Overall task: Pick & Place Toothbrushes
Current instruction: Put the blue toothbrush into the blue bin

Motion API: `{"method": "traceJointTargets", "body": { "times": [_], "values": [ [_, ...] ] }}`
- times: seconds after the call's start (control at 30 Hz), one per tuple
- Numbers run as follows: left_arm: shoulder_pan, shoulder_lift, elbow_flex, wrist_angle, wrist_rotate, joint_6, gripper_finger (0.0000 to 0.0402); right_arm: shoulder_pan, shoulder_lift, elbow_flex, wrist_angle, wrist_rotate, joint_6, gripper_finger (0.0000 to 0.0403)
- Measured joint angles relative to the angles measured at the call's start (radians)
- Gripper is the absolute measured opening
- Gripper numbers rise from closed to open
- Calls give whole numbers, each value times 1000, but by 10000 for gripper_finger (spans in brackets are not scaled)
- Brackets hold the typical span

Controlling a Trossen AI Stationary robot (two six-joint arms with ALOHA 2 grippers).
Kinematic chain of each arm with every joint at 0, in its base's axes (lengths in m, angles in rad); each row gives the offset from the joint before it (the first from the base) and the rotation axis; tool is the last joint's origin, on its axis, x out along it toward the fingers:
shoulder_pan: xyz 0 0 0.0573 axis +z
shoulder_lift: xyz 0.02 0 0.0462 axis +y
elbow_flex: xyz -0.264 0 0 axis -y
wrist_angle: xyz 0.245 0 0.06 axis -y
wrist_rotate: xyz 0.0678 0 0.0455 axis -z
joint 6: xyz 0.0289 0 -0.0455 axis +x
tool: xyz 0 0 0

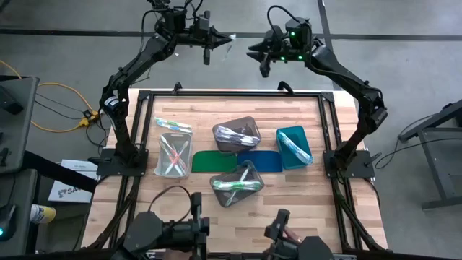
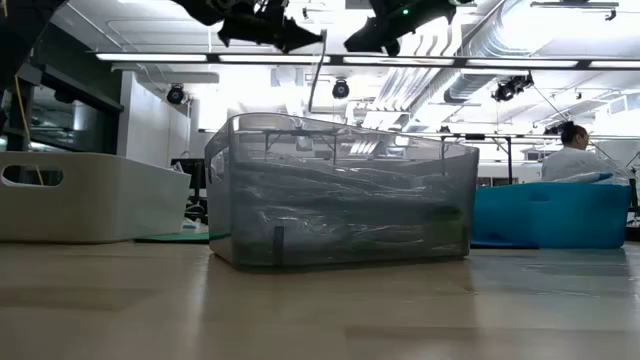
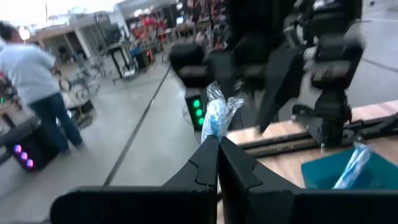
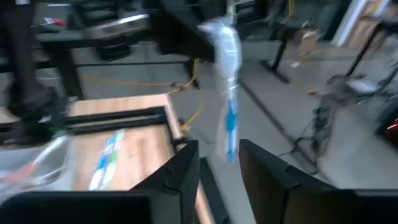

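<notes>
Fingers of the left gripper [image 1: 229, 37] are clenched on a wrapped toothbrush [image 1: 232, 43], pinching its top end so it hangs down, high above the far edge of the tabletop [image 1: 195, 217], around twelve o'clock in the high view. Facing it just beside, the right gripper [image 1: 253, 52] has its fingers [image 4: 186, 163] parted, the toothbrush's lower end hanging in front of them without clear contact. In the right wrist view the clear wrapper with its blue-handled brush dangles free. On the tabletop, other toothbrushes lie in the clear bin [image 1: 173, 153] at nine o'clock, the grey bin [image 1: 237, 133] near centre, a second grey bin [image 1: 236, 182] at six o'clock, and the teal bin [image 1: 293, 146] at three o'clock. A green mat [image 1: 213, 161] and blue mat [image 1: 263, 160] lie between them.
</notes>
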Motion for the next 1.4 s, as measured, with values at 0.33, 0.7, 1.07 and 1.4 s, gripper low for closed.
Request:
{"method": "traceJointTargets", "body": {
  "times": [0.33, 0.7, 1.07, 1.4],
  "values": [
    [-54, 0, -1, 76, 7, -31, 0, 19, 70, 0, 81, 19, -16, 233],
    [-106, 0, -1, 91, 14, -43, 0, 93, 104, 0, 156, 187, -20, 230],
    [-109, 1, -1, 91, 6, -62, 0, 95, 94, 0, 11, 198, -12, 36],
    [-110, 2, -2, 93, -9, -55, 85, 95, 90, 0, -47, 171, 31, 36]
  ]
}}
